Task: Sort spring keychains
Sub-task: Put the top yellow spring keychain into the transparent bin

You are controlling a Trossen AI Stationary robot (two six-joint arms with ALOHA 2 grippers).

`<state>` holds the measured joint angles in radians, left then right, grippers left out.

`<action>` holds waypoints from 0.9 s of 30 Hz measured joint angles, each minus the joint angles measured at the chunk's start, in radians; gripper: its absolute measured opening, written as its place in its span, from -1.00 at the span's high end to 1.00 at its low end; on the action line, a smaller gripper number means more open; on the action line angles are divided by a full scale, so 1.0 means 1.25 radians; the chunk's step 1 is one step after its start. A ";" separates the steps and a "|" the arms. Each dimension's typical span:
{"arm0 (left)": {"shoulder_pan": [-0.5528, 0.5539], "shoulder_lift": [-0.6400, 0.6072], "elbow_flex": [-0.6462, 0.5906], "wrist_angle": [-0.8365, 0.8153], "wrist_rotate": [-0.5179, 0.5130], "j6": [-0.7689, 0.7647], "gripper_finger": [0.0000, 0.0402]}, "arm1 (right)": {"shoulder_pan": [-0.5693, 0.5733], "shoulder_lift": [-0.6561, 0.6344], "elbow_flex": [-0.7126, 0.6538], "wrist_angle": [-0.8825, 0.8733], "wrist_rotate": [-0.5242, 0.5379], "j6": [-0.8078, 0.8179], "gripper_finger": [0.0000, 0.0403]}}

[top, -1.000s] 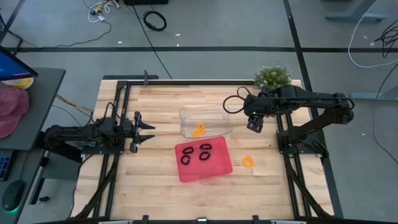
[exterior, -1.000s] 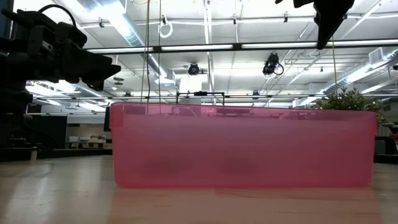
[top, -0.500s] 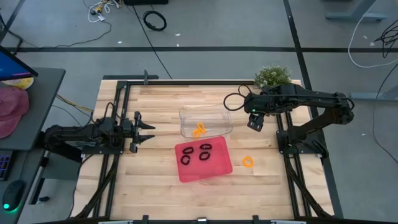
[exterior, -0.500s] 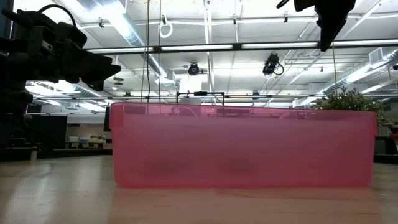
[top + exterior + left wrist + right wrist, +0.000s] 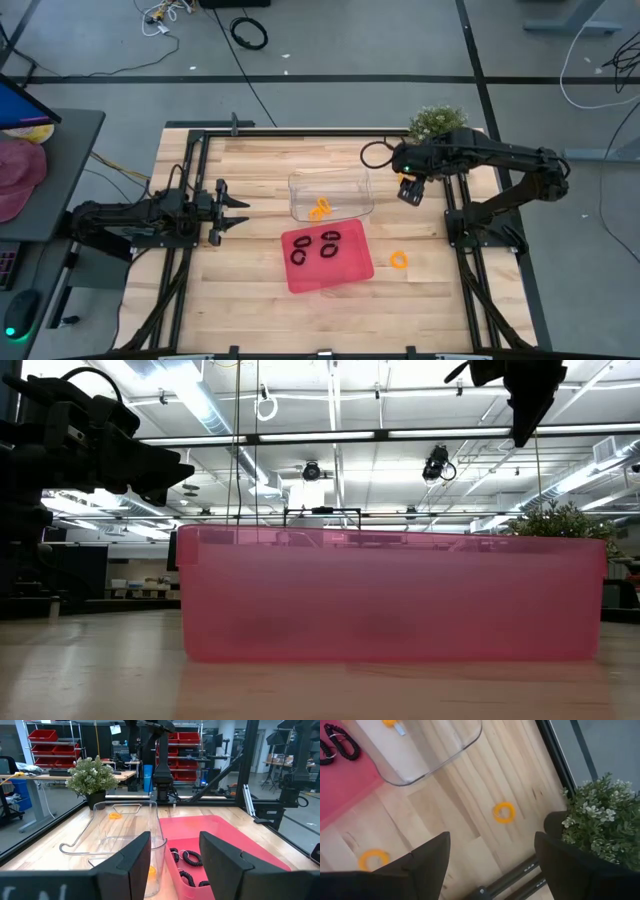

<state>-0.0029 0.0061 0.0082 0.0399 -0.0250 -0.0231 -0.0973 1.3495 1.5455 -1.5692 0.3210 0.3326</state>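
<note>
Several black spring keychains (image 5: 329,250) lie in the red tray (image 5: 352,272), also seen in the left wrist view (image 5: 187,857). Orange keychains (image 5: 320,208) lie in the clear tray (image 5: 300,184) behind it. Two more orange keychains rest flat on the wood: one (image 5: 399,260) to the right of the red tray, one (image 5: 504,812) near the plant. My right gripper (image 5: 410,191) hangs open above the table right of the clear tray, with that second keychain (image 5: 402,178) beside it. My left gripper (image 5: 240,208) waits open, level, at the table's left.
A potted plant (image 5: 438,122) stands at the far right corner, close behind my right gripper. The clear tray (image 5: 127,837) stands right in front of my left gripper (image 5: 175,840). In the low view the red tray's wall (image 5: 390,595) fills the foreground. Bare wood lies near the table's near edge.
My right gripper has moved a little toward the table's far edge, toward the plant, still open. An orange keychain now shows just beside it in the high view. The left arm and the trays have stayed put.
</note>
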 joint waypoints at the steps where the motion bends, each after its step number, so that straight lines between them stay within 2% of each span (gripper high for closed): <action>1: 0.000 0.000 0.000 0.000 0.000 0.000 0.14 | -0.003 0.000 0.000 0.000 0.000 -0.001 -0.44; 27: 0.000 0.000 0.000 0.000 0.000 0.000 0.14 | -0.028 0.000 -0.010 0.002 -0.001 -0.016 -0.44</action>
<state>-0.0029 0.0061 0.0080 0.0399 -0.0252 -0.0231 -0.1326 1.3489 1.5327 -1.5664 0.3202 0.3130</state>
